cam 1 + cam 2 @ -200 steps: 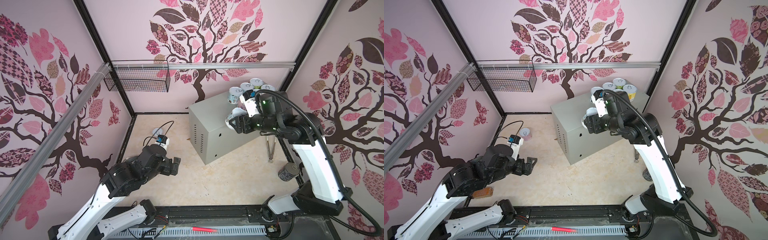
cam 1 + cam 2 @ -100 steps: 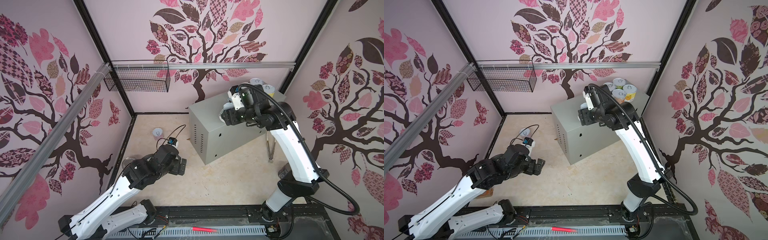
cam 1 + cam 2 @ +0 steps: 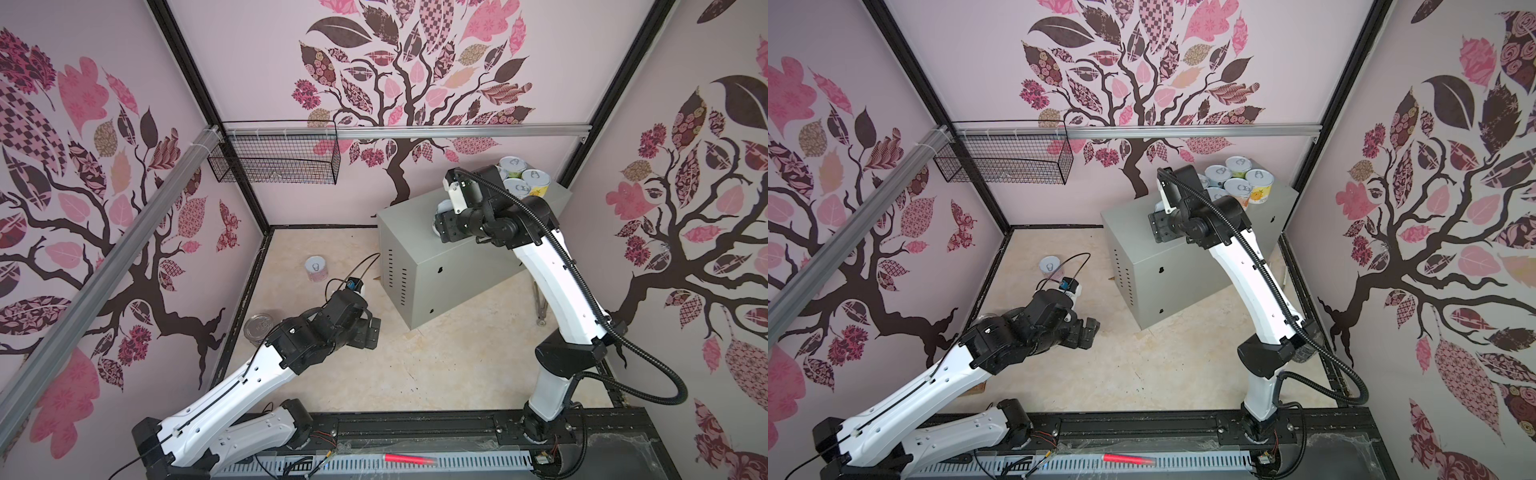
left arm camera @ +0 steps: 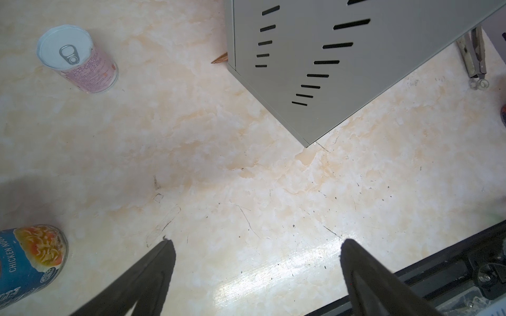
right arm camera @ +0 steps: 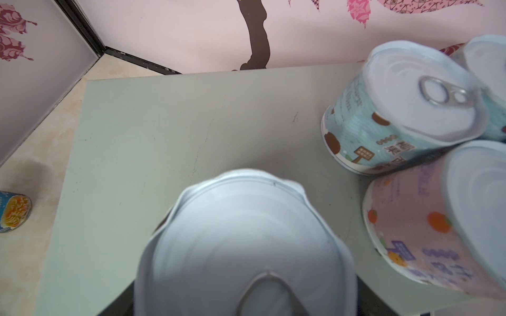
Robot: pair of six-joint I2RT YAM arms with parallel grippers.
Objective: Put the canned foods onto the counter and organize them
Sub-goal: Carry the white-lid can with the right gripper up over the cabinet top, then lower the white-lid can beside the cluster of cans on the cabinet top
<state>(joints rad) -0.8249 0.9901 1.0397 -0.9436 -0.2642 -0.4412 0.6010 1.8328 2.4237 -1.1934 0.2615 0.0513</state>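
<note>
Cans [image 3: 1237,185] stand on counter [image 3: 1183,282], right hand [image 3: 444,218] gripping another can [image 5: 246,246]

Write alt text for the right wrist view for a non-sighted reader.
A short can with a pale pull-tab lid fills the foreground, held over the grey counter. Beside it, a blue-labelled can and a lilac-labelled can stand together on it.

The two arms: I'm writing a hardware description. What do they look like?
The left arm and right arm have white shells and black joints. A thick ribbed black hose runs along the right one; a thin black cable loops at the left wrist. The left fingers are dark, tapered.
</note>
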